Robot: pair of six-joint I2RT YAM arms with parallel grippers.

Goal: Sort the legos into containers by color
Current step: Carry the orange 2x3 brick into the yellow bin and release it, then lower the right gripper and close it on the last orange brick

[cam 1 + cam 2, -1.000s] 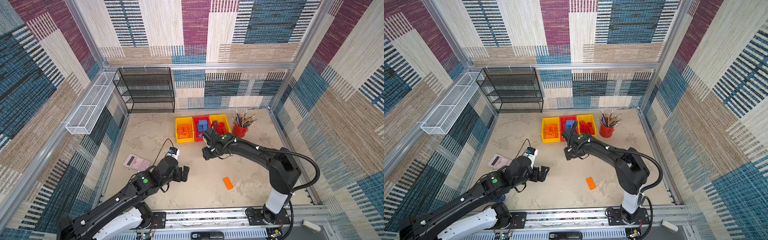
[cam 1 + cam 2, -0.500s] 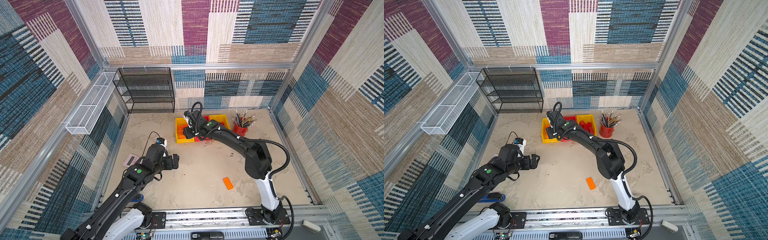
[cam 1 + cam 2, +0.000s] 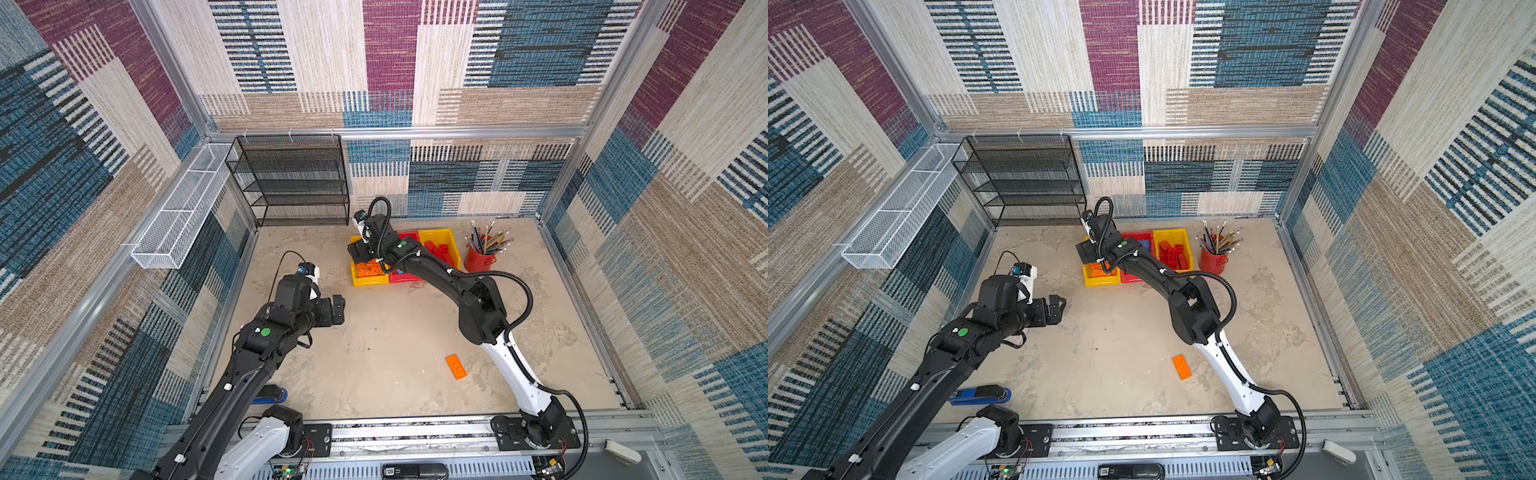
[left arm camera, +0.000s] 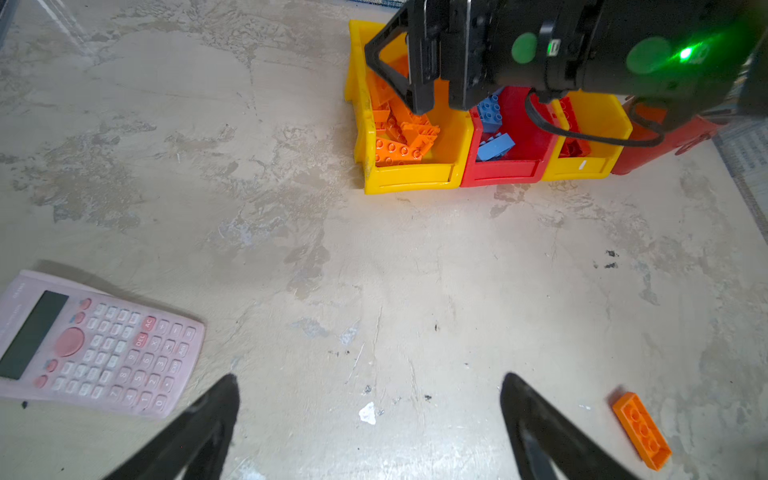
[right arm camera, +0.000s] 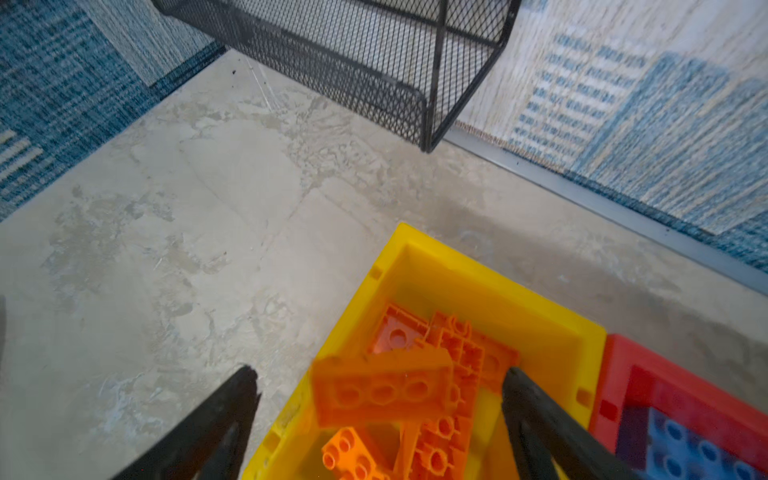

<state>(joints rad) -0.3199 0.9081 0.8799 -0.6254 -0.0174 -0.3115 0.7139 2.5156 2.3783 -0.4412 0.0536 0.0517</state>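
At edge of yellow bin [image 5: 478,266], right end effector [image 5: 380,374] spread, left end effector [image 4: 370,379] spread above bare tabletop [image 4: 374,270].

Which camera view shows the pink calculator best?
The left wrist view: the pink calculator lies close and almost whole there, with its screen and keys plain. Both top views and the right wrist view show nothing of it.

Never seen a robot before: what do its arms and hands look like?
The left arm and right arm are black, white near the base, with round green stickers. A ribbed black cable loops along the right one. The left hand and right hand each have two tapered black fingers.
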